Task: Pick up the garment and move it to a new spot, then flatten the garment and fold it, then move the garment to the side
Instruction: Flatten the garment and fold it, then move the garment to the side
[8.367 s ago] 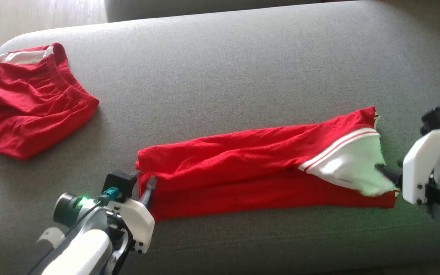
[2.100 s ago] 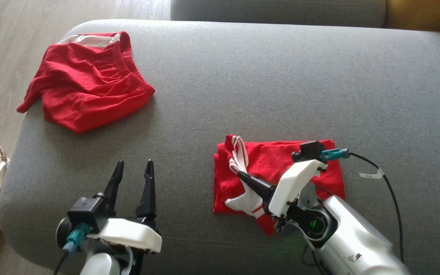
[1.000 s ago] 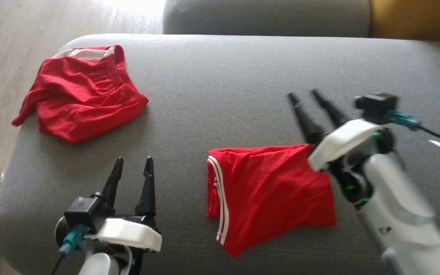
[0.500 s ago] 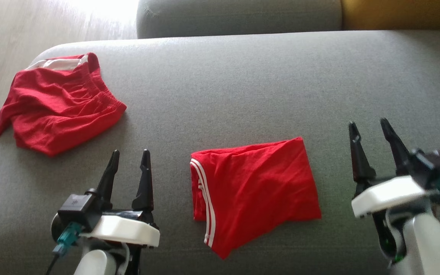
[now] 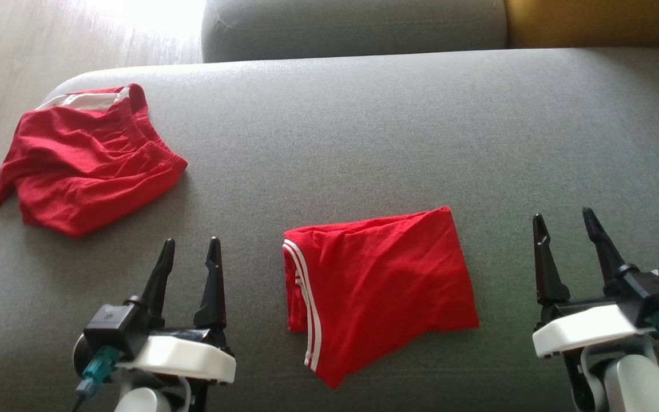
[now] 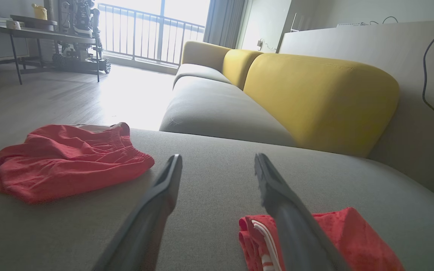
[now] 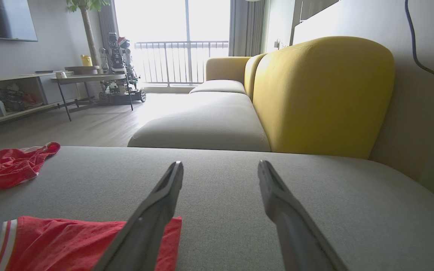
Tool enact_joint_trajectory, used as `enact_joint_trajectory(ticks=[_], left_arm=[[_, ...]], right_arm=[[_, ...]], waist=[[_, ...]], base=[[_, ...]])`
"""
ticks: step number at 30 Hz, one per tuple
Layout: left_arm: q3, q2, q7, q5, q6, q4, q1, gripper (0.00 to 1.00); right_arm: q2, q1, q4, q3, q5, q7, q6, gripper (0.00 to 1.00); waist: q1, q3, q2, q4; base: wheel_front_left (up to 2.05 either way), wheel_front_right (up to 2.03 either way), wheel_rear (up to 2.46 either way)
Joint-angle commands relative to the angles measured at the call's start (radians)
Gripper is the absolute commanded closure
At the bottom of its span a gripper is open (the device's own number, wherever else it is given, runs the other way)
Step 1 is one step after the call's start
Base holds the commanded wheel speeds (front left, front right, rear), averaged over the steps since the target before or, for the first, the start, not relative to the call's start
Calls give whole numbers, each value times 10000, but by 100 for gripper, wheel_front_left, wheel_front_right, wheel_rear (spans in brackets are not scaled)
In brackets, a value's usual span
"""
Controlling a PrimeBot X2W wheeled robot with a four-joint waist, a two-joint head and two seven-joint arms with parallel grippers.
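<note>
On seat cushion [image 5: 364,131]: folded garment [image 5: 378,286] near front edge, about midway across. left gripper [image 5: 191,242] to garment's left, right gripper [image 5: 562,214] to garment's right, both apart from it, garment between them. Second garment [image 5: 83,163] on same cushion, far-left corner at left edge, well apart from folded garment. Behind cushion: another seat [image 5: 352,26], backrest [image 5: 598,20] at that seat's right. Floor [image 5: 49,40] left of both.

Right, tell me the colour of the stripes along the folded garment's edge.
White. The stripes on the red folded garment show best in the head view.
</note>
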Motion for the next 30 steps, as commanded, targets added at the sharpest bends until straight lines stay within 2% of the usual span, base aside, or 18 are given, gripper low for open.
enact_joint_trajectory(ticks=[1, 30], left_arm=[[288, 8, -51, 97, 39, -379, -382, 0], [150, 8, -51, 46, 94, -283, -496, 0]], right_arm=[[-5, -338, -300, 175, 105, -110, -2, 0], [-1, -488, 43, 40, 184, -209, -2, 0]], waist=[[0, 24, 0, 6], [0, 147, 0, 12]], base=[[0, 0, 0], [0, 0, 0]])
